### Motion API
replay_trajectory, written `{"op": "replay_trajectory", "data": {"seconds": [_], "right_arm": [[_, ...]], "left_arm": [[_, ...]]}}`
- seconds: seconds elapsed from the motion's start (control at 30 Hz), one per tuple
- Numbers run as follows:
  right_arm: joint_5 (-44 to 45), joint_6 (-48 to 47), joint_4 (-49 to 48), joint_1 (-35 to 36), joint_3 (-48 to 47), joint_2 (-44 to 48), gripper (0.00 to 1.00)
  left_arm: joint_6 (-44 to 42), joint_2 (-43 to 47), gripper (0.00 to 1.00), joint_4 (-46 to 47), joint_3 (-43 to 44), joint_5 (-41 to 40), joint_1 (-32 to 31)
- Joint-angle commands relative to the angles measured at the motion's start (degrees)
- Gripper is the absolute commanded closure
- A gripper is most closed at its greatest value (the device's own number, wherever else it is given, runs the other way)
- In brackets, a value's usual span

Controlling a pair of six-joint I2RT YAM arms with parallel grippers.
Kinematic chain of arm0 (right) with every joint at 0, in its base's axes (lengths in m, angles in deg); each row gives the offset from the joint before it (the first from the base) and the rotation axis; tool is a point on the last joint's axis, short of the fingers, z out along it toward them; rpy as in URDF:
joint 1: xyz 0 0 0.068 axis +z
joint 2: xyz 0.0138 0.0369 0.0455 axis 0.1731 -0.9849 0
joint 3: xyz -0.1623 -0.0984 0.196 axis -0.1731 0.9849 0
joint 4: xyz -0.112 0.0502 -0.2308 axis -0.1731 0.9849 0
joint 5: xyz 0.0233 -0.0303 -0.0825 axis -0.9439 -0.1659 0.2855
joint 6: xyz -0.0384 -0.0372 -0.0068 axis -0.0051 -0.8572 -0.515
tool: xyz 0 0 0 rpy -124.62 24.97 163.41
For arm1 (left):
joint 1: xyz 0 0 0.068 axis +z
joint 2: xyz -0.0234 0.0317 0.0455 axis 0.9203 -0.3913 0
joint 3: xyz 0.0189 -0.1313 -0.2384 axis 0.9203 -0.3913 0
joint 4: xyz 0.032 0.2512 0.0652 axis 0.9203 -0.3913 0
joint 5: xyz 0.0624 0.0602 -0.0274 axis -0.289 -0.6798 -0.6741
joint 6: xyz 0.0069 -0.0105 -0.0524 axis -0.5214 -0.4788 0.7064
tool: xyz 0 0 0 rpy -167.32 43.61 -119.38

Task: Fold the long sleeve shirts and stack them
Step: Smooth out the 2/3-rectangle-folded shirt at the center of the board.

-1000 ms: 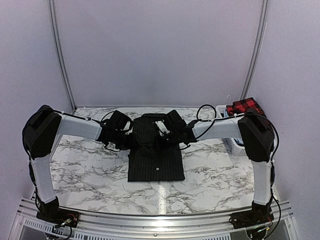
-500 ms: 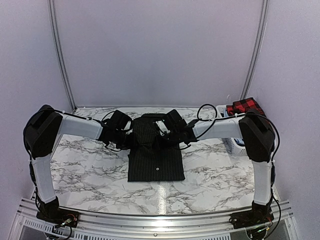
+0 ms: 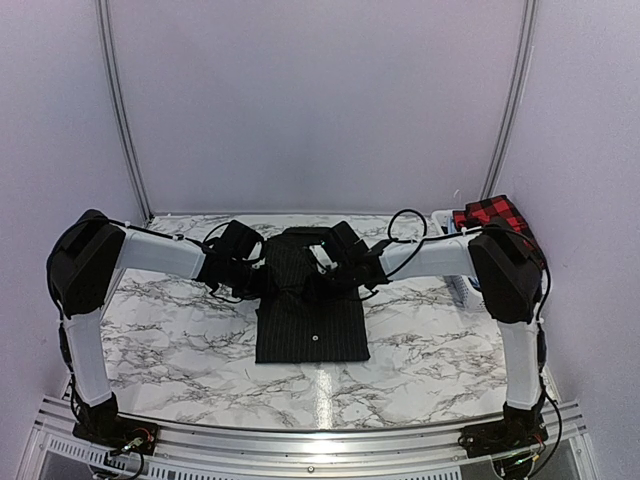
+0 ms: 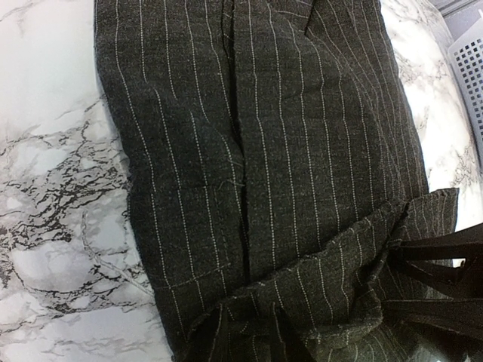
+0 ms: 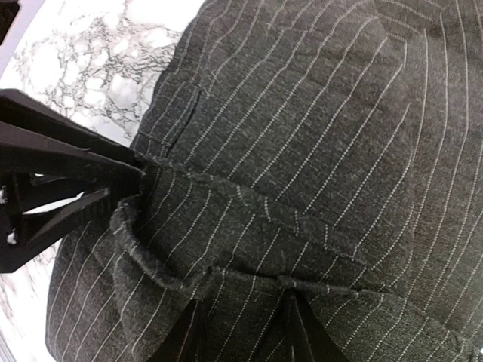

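A black pinstriped long sleeve shirt lies folded mid-table, collar end at the far side. Both grippers meet over the shirt's middle. My left gripper is shut on a raised fold of the shirt; in the right wrist view its fingers converge on the cloth's hem. In its own wrist view the bunched cloth partly hides its fingers. My right gripper stands open, its dark fingertips apart with the hem lying across them. The red-and-black checked shirt sits on the basket at the right.
A white lattice basket stands at the table's right edge, also showing in the left wrist view's corner. Bare marble table surrounds the shirt. A pale curtain wall with rails closes the back.
My right gripper's jaws have parted from shut, loosening on the shirt's hem. The left gripper and the shirt have stayed put.
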Motion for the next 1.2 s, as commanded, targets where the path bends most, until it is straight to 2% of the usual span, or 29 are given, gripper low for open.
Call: {"op": "replay_trajectory", "data": {"seconds": [0.0, 0.07, 0.27, 0.43, 0.83, 1.17], "right_arm": [[-0.3, 0.2, 0.0, 0.4, -3.1, -1.3, 0.71], [-0.2, 0.2, 0.3, 0.4, -3.5, -1.3, 0.75], [0.1, 0.5, 0.2, 0.4, -3.2, 0.2, 0.94], [0.0, 0.5, -0.5, 0.4, -2.4, 1.9, 1.0], [1.1, 0.6, -1.9, 0.4, 0.3, 5.8, 1.0], [7.7, 0.9, -2.2, 0.1, 3.8, 7.3, 1.0]], "left_arm": [[-0.7, -0.9, 0.78, -1.9, 1.2, 0.5, 0.2], [-0.7, -0.9, 0.78, -1.9, 1.2, 0.5, 0.2], [-0.8, -0.9, 0.78, -1.9, 1.1, 0.5, 0.2], [-0.8, -1.1, 0.79, -1.7, 1.1, 0.5, 0.2], [-1.1, -0.8, 0.79, -1.7, 0.9, 0.5, 0.2], [-1.4, -0.1, 0.79, -1.9, 0.7, -0.7, 0.3]]}}
